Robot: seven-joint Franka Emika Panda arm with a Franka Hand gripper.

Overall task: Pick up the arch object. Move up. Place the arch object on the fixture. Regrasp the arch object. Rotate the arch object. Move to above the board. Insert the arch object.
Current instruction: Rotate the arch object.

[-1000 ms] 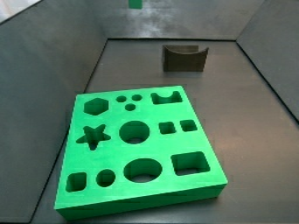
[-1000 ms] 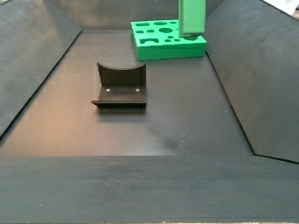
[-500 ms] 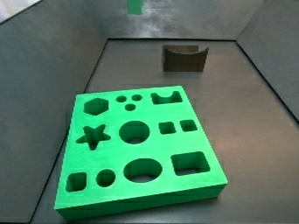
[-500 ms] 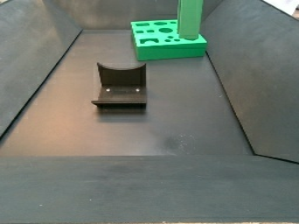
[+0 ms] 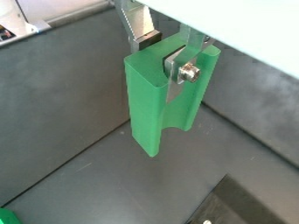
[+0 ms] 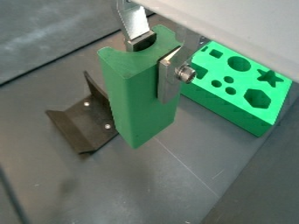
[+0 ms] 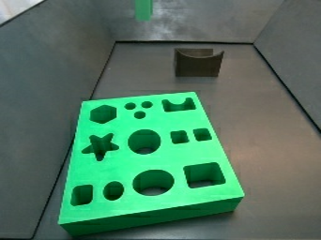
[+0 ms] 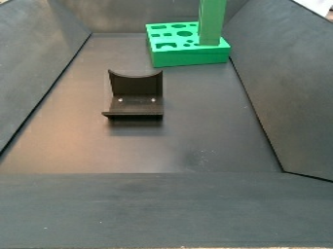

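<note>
Arch object (image 5: pixel 158 101) clamped between silver fingers (image 5: pixel 187 68) of end effector (image 6: pixel 152 54), hanging long-axis down, clear of the floor. Likely mid-carry toward fixture (image 6: pixel 84 124), so: keep height, stay vertical, centre over the U-dip before lowering, release only once seated. In a side view, arch object (image 8: pixel 212 19) shows high at the far end, in front of board (image 8: pixel 173 44); fixture (image 8: pixel 132 94) nearer, mid-floor, well apart. Arm mostly out of frame above; wrist pointing straight down. Grip near the piece's top, jaws closed on it.
</note>
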